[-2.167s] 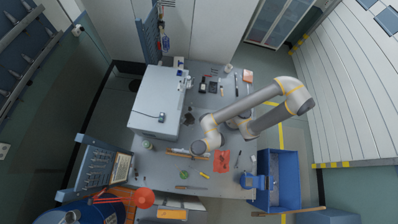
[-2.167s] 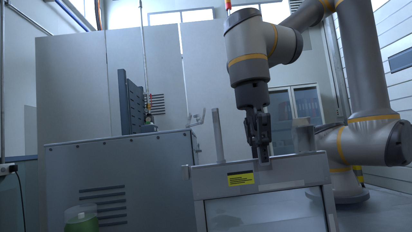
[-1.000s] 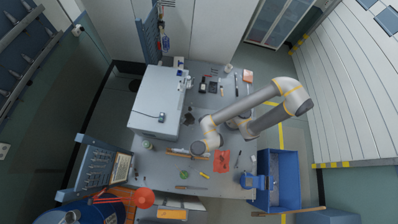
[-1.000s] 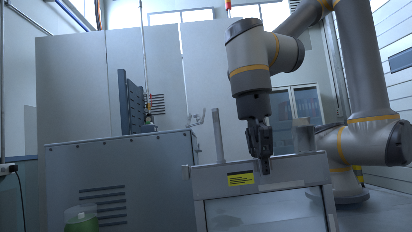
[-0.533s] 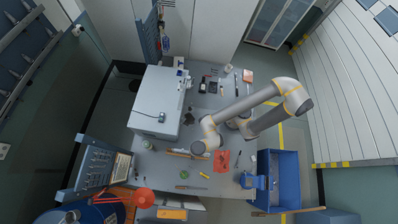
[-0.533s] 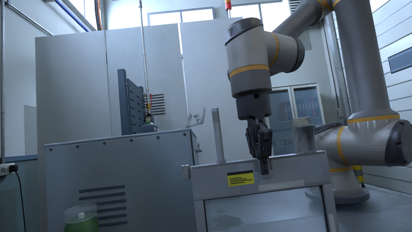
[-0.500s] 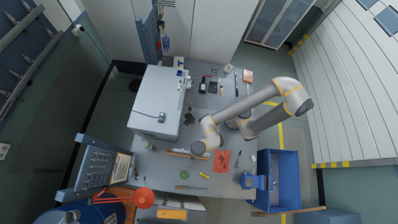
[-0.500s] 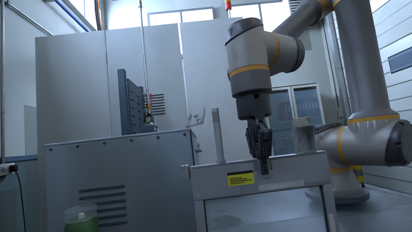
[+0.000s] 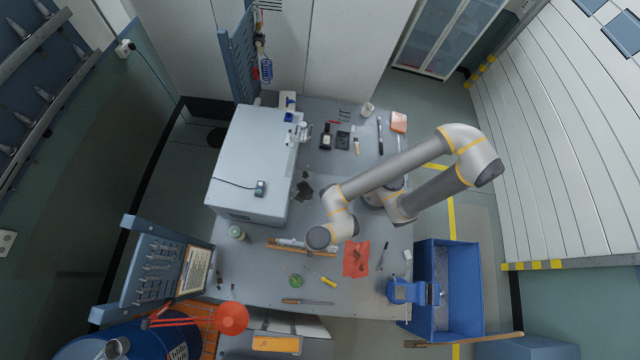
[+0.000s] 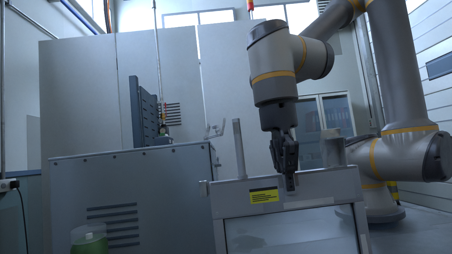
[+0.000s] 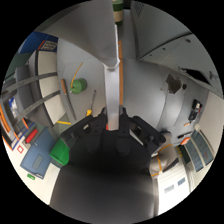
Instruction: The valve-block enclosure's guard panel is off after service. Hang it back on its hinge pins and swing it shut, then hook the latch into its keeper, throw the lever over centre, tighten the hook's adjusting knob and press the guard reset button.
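The guard panel (image 10: pixel 286 202) stands upright on its edge on the bench, a grey frame with a yellow label and a clear window, resting in an orange wooden rack (image 9: pixel 300 248). In the wrist camera its top edge (image 11: pixel 112 98) runs straight away from the fingers. The grey valve-block enclosure (image 9: pixel 252 162) stands apart to the left of the panel, with a latch (image 10: pixel 216 129) at its far top corner and a dark grey button box (image 9: pixel 259 188) on its roof. My gripper (image 10: pixel 289 184) comes straight down over the panel's top edge and is closed on it.
A grey post (image 10: pixel 239 148) rises from the panel's top edge near its left end. A green-filled jar (image 10: pixel 89 240) stands by the enclosure's near corner. A red rag (image 9: pixel 356 258), a yellow-handled screwdriver (image 9: pixel 323 278), a green tape roll (image 9: pixel 295 280) and a blue vise (image 9: pixel 407 291) lie on the bench nearby.
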